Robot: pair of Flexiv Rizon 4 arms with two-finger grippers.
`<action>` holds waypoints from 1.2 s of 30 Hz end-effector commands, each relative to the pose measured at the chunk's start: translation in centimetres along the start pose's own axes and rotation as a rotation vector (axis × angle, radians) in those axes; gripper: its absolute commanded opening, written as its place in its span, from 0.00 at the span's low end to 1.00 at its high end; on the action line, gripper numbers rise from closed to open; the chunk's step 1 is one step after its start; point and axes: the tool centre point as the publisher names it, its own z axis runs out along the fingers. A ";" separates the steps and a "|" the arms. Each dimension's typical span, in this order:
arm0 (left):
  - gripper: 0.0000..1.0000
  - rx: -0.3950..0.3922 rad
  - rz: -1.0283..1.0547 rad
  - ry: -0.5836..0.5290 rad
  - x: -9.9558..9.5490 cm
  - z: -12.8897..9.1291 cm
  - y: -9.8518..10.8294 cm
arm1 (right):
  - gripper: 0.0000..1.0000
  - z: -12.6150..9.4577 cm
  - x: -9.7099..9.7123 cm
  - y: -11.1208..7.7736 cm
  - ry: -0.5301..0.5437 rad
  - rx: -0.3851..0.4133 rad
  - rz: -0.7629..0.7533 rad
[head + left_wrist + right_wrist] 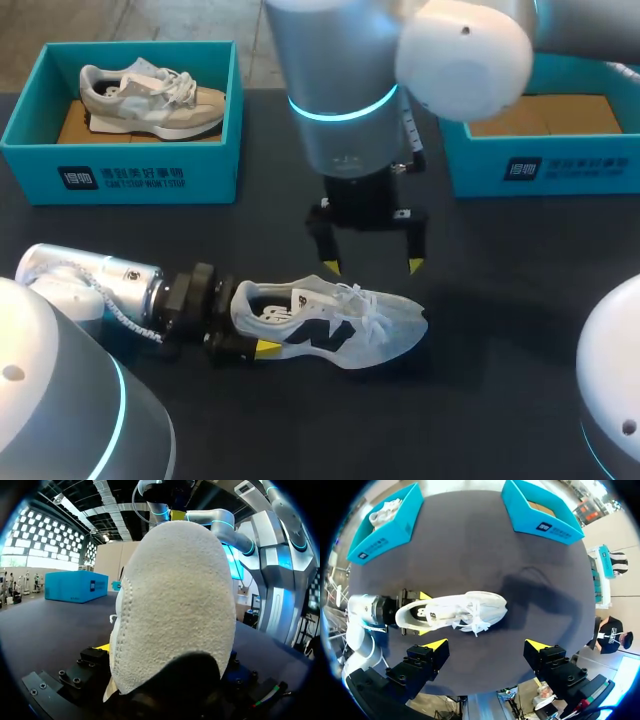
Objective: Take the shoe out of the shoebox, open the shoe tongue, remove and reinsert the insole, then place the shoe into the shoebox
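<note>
Jaws, my left gripper (pixel 250 318): closed on heel (pixel 243 298) of white shoe (pixel 340 325), lying mid-table, near of right shoebox (pixel 540 170); my right gripper (pixel 372 267): spread open above the tongue (pixel 335 298); hazard: an off-centre descent could snag laces (pixel 372 318), twisting heel free.

A dull black table (pixel 520 340) with a matte top carries three things. Near its middle a white mesh sneaker (pixel 340 322) with a dark mark on its side stands on its sole, toe toward the robot's right. Beyond the sneaker's heel end, well apart and toward the far edge, sits an open teal cardboard shoebox (pixel 130 178). Beyond its toe end, also well apart and far back, sits a second open teal shoebox (pixel 545 172) — its brown floor showing.
</note>
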 end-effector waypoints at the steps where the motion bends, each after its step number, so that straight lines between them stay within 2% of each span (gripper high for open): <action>1: 0.00 0.000 0.000 -0.002 -0.2 0.1 0.2 | 1.00 0.3 2.7 -0.6 -0.127 0.003 0.058; 6: 0.00 0.000 0.000 -0.002 -0.2 0.1 0.2 | 1.00 0.7 5.0 -0.7 -0.177 -0.035 0.073; 18: 0.00 0.000 0.000 -0.002 -0.2 0.1 0.2 | 1.00 2.0 8.4 -1.1 -0.290 -0.076 0.131; 36: 0.00 0.000 0.000 -0.002 -0.2 0.1 0.2 | 1.00 5.0 11.5 -0.7 -0.460 -0.093 0.233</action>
